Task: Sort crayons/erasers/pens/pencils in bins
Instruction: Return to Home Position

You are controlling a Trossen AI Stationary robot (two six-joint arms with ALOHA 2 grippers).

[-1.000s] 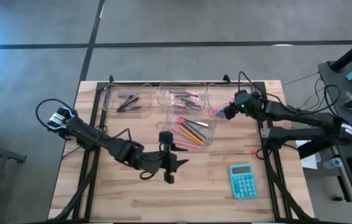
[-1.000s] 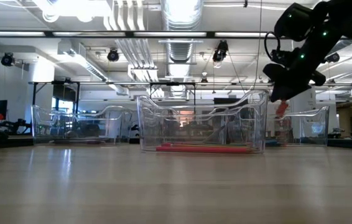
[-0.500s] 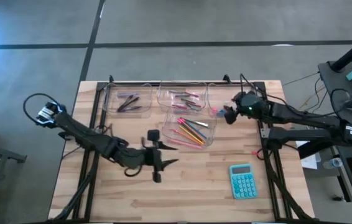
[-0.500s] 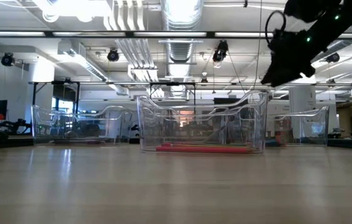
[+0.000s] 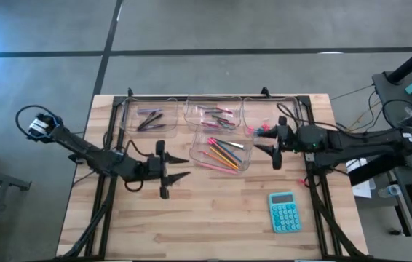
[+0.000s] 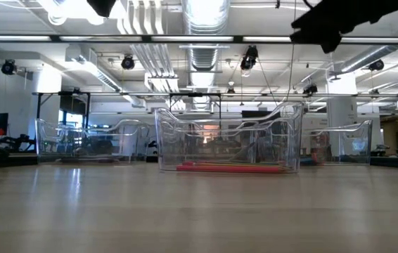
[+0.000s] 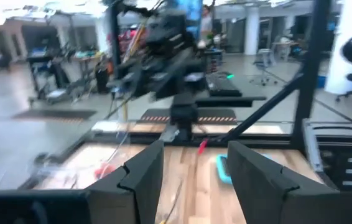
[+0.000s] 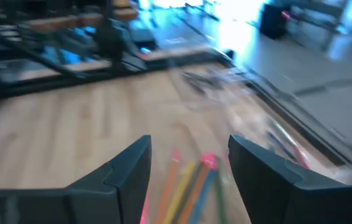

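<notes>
Right gripper [image 5: 274, 148]: dark fingers spread, empty, just beside the clear plastic bin of long coloured pencils [image 5: 223, 151], whose long axes point roughly toward it. Left gripper [image 5: 169, 169]: fingers apart, empty, farther off over bare wood.

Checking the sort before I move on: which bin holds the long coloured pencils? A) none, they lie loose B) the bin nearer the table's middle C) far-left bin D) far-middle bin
B: in the high view the pencils lie inside the nearer bin, in front of the far row.
</notes>
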